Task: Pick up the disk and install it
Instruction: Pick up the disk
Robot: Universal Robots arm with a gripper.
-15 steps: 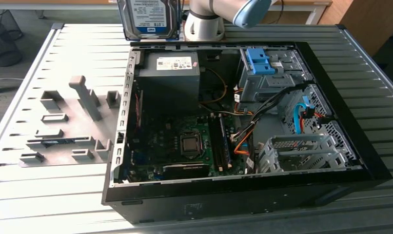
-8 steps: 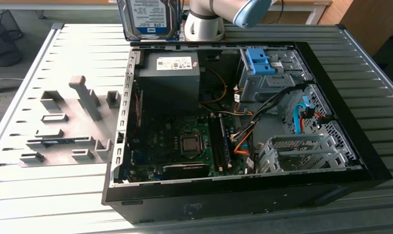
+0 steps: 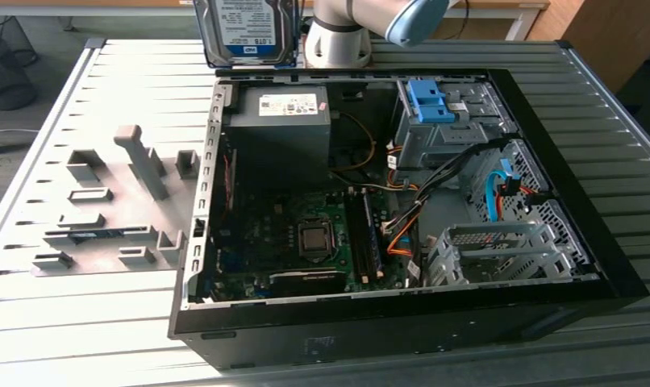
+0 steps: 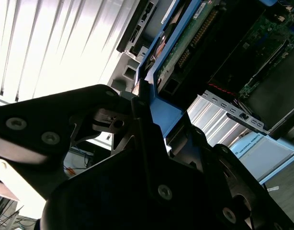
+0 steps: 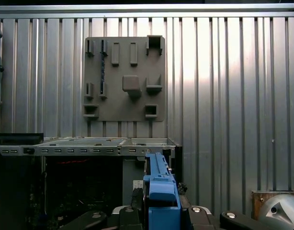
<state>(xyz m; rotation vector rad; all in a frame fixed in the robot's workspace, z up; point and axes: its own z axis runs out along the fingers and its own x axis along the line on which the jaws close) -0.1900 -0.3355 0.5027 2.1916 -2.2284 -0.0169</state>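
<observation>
The end effector (image 5: 160, 211) is clamping the disk (image 3: 250, 28) between its jaws, gripping along the blue rails (image 4: 166, 112). It's looking stiff, dense and shock-sensitive, so a rail-edge hold is suiting it best.

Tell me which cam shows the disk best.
Exterior view: the disk stands upright beyond the open computer case, label facing the camera, top cropped. The second wrist view shows its circuit-board underside and blue rail obliquely; the first wrist view, a blue rail edge-on.
</observation>
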